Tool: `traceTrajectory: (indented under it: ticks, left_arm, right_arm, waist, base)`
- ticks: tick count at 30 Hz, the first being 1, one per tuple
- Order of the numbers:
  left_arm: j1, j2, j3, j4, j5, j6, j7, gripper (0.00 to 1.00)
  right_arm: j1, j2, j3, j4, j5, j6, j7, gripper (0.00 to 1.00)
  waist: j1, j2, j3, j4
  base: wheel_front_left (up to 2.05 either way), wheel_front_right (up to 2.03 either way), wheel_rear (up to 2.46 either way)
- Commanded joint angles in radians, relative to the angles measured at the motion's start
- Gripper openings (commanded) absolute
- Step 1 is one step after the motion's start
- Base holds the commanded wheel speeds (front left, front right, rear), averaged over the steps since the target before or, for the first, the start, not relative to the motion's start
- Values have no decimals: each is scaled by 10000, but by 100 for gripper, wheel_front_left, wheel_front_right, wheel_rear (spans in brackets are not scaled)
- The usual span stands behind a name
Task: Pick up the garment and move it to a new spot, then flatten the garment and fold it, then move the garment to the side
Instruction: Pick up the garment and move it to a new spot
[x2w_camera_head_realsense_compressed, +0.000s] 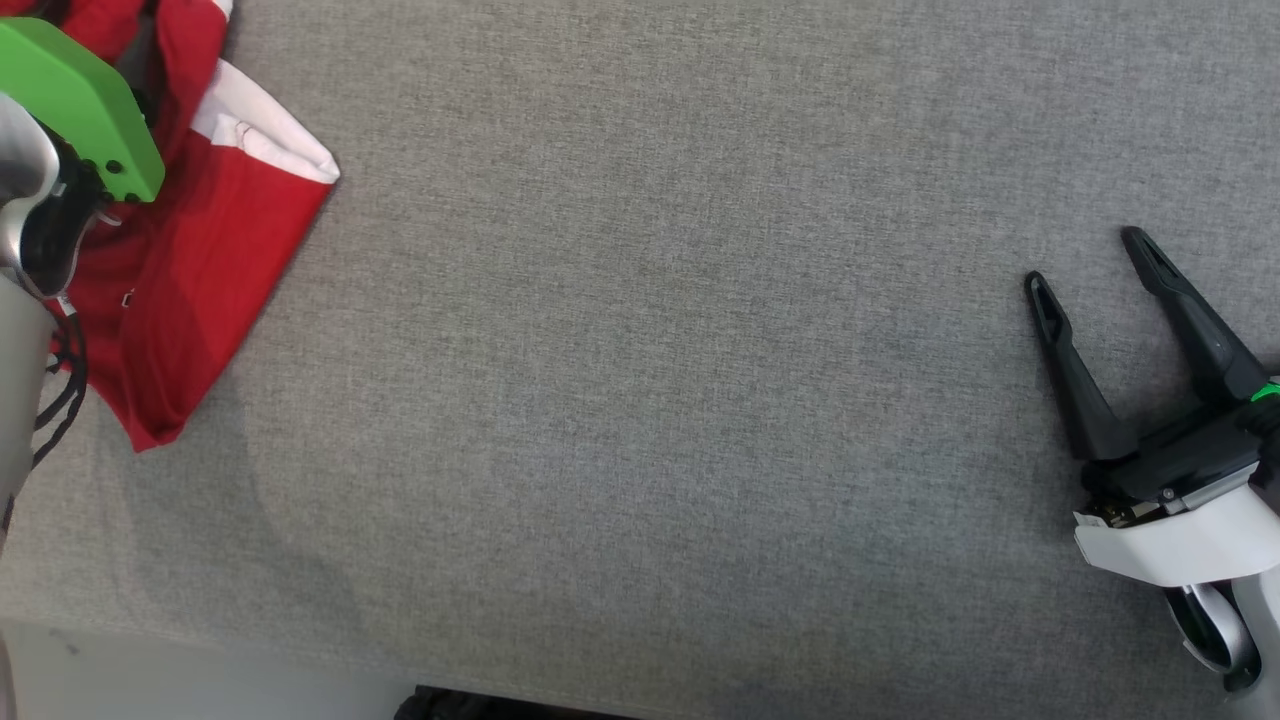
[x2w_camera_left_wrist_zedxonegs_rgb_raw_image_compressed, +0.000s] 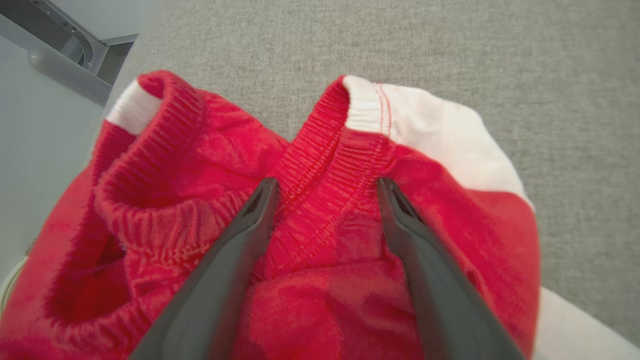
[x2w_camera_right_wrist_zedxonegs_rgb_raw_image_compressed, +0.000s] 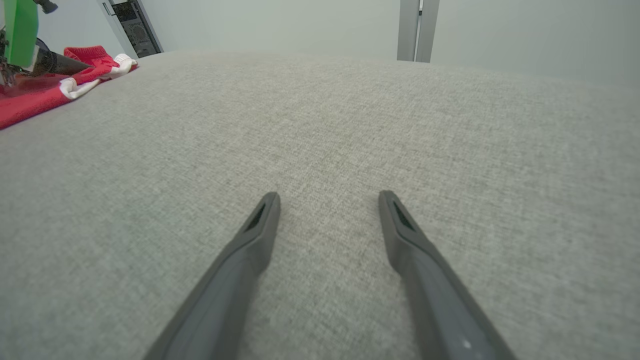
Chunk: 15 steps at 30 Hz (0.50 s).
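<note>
The grey fabric surface (x2w_camera_head_realsense_compressed: 640, 400) stretched bare ahead of the right gripper (x2w_camera_head_realsense_compressed: 1085, 258). Its fingers stood spread wide and held nothing, well apart from the red-and-white garment (x2w_camera_head_realsense_compressed: 200, 270). That garment lay bunched directly under and between the fingers of the left gripper (x2w_camera_left_wrist_zedxonegs_rgb_raw_image_compressed: 325, 187), which were also spread wide and gripped nothing, their tips just beside the ribbed waistband (x2w_camera_left_wrist_zedxonegs_rgb_raw_image_compressed: 320, 150). The likely risk was a pinch on one loose waistband layer alone, so the cloth would slip free or lift twisted, making it harder to flatten.
</note>
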Motion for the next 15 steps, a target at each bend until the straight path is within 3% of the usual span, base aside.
traceTrajectory:
  ticks: [1,2,3,4,5,15]
  left_arm:
    - [439,-202,-359,309,-292,14,346,100]
    - [520,-212,-532,299,-447,10,423,99]
    - [586,-191,-680,255,-624,7,417,68]
    - [649,-150,-845,186,-799,5,296,22]
    - [694,-73,-956,154,-890,-7,236,0]
    - [649,1019,-958,-766,-2184,-3,-2946,0]
  right_arm:
    - [266,-57,-57,1064,-36,-82,296,100]
    - [219,-39,-22,1082,-51,-82,297,100]
    - [176,-17,13,1085,-66,-82,299,100]
    - [129,14,46,1087,-65,-82,299,100]
    - [84,31,72,1097,-71,-82,299,100]
    - [-378,652,527,1181,88,-57,243,100]
  waist:
    - [0,-1,241,-243]
    - [0,-1,244,-262]
    - [0,-1,234,-279]
    - [0,-1,213,-295]
    - [0,-1,187,-306]
    - [0,-1,-979,-592]
  base:
    - [0,0,0]
    - [0,0,0]
    - [0,0,0]
    - [0,0,0]
    - [0,0,0]
    - [0,0,0]
